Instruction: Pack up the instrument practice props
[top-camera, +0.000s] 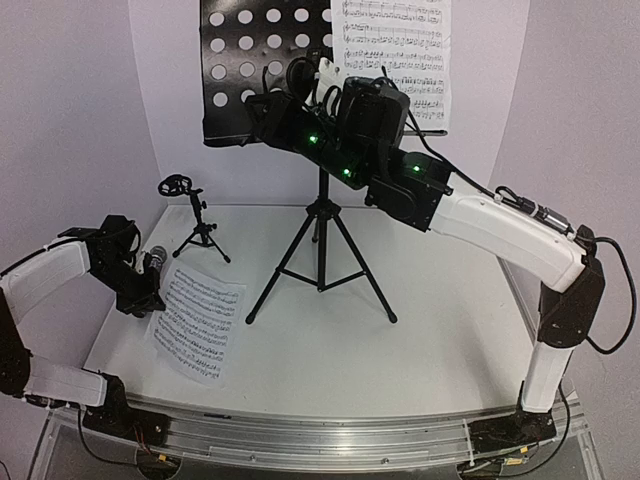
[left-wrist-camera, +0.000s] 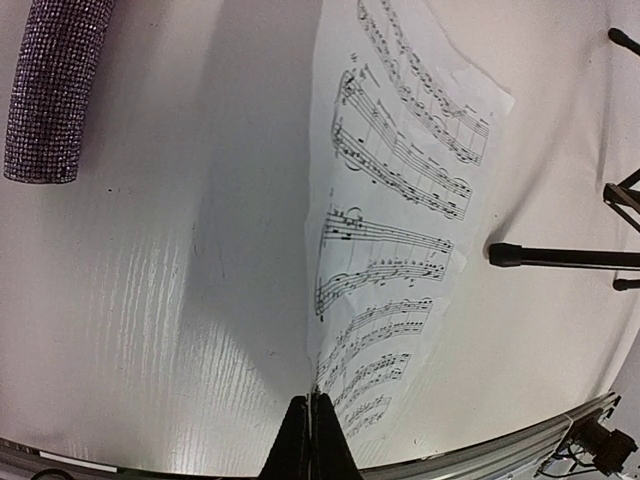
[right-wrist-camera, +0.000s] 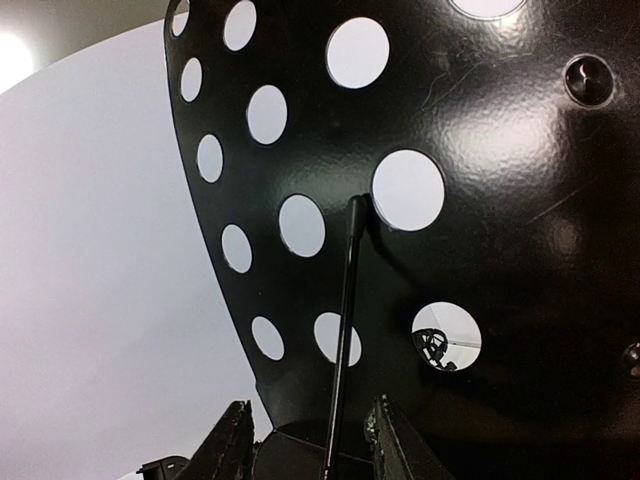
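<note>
Right wrist: right gripper (right-wrist-camera: 310, 408) has its jaws apart, with a thin rod (right-wrist-camera: 346, 320) between them that neither finger seems to touch
Desk: the perforated desk (right-wrist-camera: 490, 190) is just beyond and fills the view
Left wrist: left gripper (left-wrist-camera: 311, 415) is closed, pinching the near edge of the sheet (left-wrist-camera: 390, 200) on the table (left-wrist-camera: 150, 330)
Mic: the mic (left-wrist-camera: 55, 90) lies on the table beside that sheet
Doing it well: lift the pinched sheet slowly and flat, and keep the right fingers off the rod before reaching for the upper sheet (top-camera: 395, 60)
Hidden: the right finger bases are cut off, and in the top view the arm covers the desk lip
</note>
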